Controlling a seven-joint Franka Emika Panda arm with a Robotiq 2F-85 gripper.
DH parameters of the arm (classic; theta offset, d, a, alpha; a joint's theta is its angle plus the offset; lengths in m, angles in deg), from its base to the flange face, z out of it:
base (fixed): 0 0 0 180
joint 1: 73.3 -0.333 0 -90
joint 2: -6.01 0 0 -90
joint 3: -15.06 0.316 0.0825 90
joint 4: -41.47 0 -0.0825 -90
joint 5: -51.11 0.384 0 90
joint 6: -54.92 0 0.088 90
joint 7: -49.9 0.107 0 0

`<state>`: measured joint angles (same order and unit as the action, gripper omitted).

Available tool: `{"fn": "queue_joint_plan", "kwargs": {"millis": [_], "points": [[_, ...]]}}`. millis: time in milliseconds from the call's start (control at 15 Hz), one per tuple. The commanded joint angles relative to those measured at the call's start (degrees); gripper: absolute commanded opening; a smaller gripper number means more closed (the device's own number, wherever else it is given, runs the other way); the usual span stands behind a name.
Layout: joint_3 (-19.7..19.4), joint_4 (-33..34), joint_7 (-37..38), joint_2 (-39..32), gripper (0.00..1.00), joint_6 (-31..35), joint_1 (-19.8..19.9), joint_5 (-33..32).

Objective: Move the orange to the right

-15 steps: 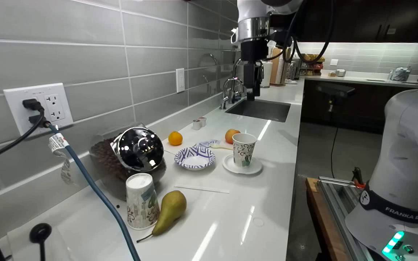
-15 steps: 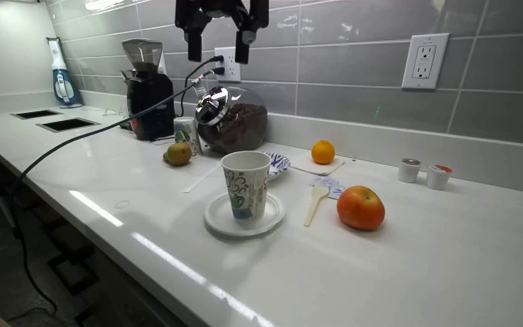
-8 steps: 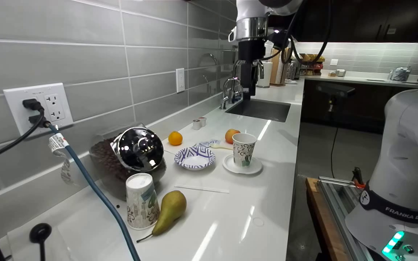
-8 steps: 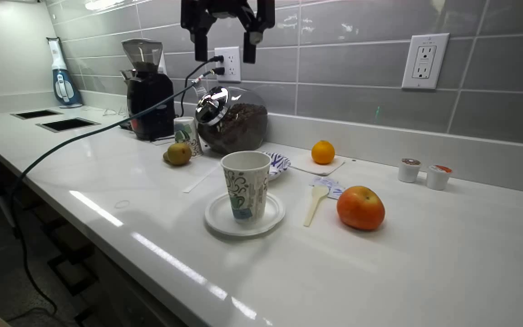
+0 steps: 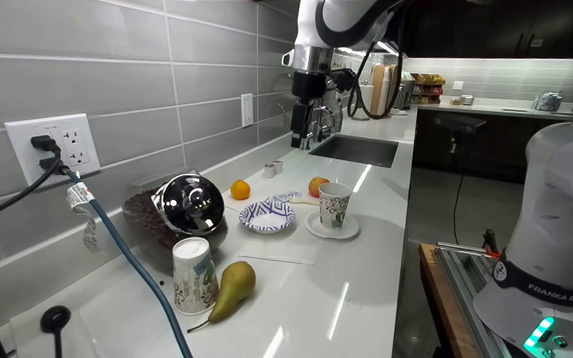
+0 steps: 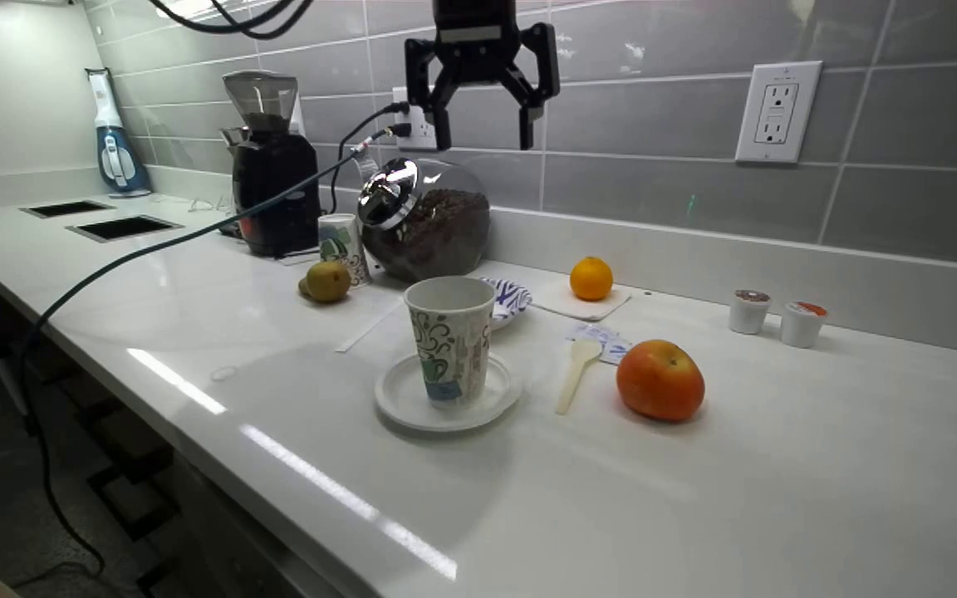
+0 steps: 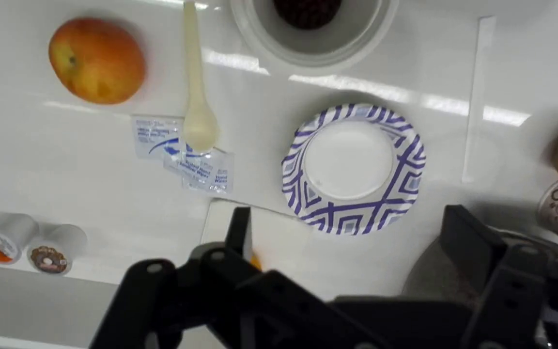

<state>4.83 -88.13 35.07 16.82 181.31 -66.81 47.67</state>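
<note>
The orange [image 5: 240,190] is a small bright ball near the tiled wall. In an exterior view the orange [image 6: 591,279] stands on a white napkin [image 6: 581,311]. In the wrist view only a sliver of the orange [image 7: 256,262] shows behind a finger. My gripper [image 6: 485,143] is open and empty, high above the counter and apart from the orange. The gripper also shows side-on, slightly tilted [image 5: 296,141], near the wall. In the wrist view the open fingers [image 7: 349,228] stand wide apart, with the patterned dish [image 7: 400,198] beyond them.
A cup [image 6: 449,340] stands on a white saucer [image 6: 395,399]. A red-orange fruit [image 6: 660,380], a spoon [image 6: 576,374] and wipe packets [image 7: 196,167] lie nearby. Two small pods [image 6: 748,312] stand by the wall. A glass jar [image 6: 445,224], an upturned cup [image 5: 194,278] and a pear [image 5: 237,288] stand farther along.
My gripper has moved toward the wall and lower, staying open, and it now tilts slightly. In the exterior views it shifts left in one and right in another. The orange has not moved.
</note>
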Motion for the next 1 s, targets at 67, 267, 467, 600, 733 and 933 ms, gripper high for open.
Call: {"fn": "queue_joint_plan", "kwargs": {"millis": [67, 267, 467, 600, 733, 933], "points": [[-1.8, 7.6, -6.9, -9.9, 1.00, 6.4, 0.7, 3.8], [-1.6, 12.0, -10.0, -15.5, 1.00, 9.4, 1.7, 6.6], [-0.7, 15.0, -12.4, -20.4, 1.00, 14.1, 3.3, 9.8], [0.2, 16.4, -11.2, -23.5, 1.00, 16.7, 4.6, 13.6], [1.2, 17.6, -8.7, -26.4, 1.00, 19.2, 6.0, 17.2], [2.0, 15.6, -8.1, -25.6, 1.00, 20.4, 6.9, 15.3]]}}
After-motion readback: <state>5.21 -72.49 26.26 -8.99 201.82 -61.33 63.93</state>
